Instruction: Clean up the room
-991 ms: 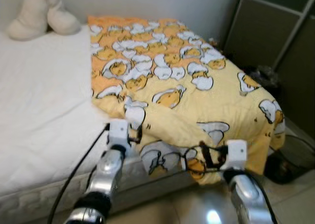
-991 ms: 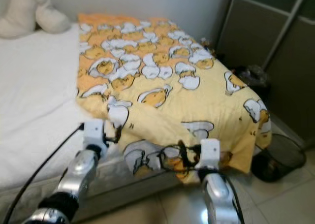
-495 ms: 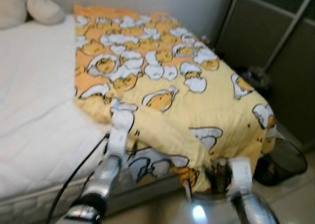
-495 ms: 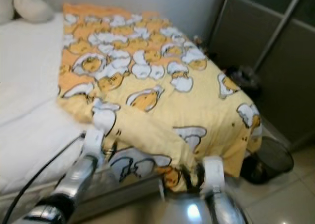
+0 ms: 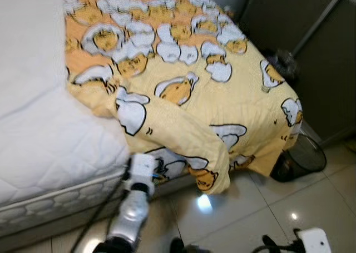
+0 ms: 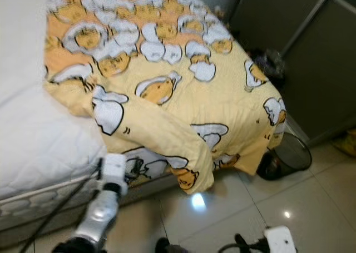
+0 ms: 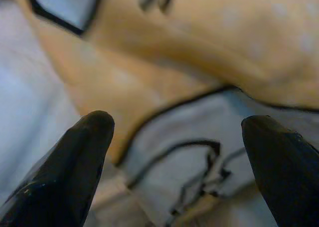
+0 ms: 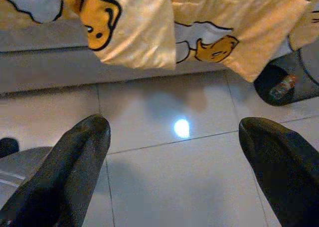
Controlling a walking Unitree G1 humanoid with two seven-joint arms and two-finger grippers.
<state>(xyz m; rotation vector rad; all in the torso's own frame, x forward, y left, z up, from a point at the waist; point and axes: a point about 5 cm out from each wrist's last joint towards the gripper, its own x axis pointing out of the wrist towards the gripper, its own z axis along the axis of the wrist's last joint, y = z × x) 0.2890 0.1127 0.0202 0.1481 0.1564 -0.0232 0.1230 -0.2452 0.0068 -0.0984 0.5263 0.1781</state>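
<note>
A yellow quilt [image 5: 183, 80] printed with cartoon eggs covers the right part of the bed. One folded corner [image 5: 207, 169] hangs over the bed's side toward the floor. My left arm [image 5: 133, 208] reaches up to the quilt's lower edge by the mattress side. In the left wrist view my left gripper [image 7: 179, 162] is open, with quilt fabric [image 7: 209, 52] close in front and nothing between the fingers. My right gripper [image 8: 174, 162] is open, low above the floor tiles, apart from the hanging corner [image 8: 134, 32]. The right wrist [image 5: 314, 242] sits at the bottom right.
The white mattress [image 5: 44, 136] takes up the left side. A black wire bin [image 5: 303, 155] stands on the floor by the bed's far corner, beside dark wardrobe doors [image 5: 328, 69]. Glossy tiles [image 5: 245, 208] reflect a ceiling light.
The camera has tilted down and the view has shifted. My right gripper has dropped away from the quilt's hanging corner to low above the floor. The left gripper stays at the quilt's edge.
</note>
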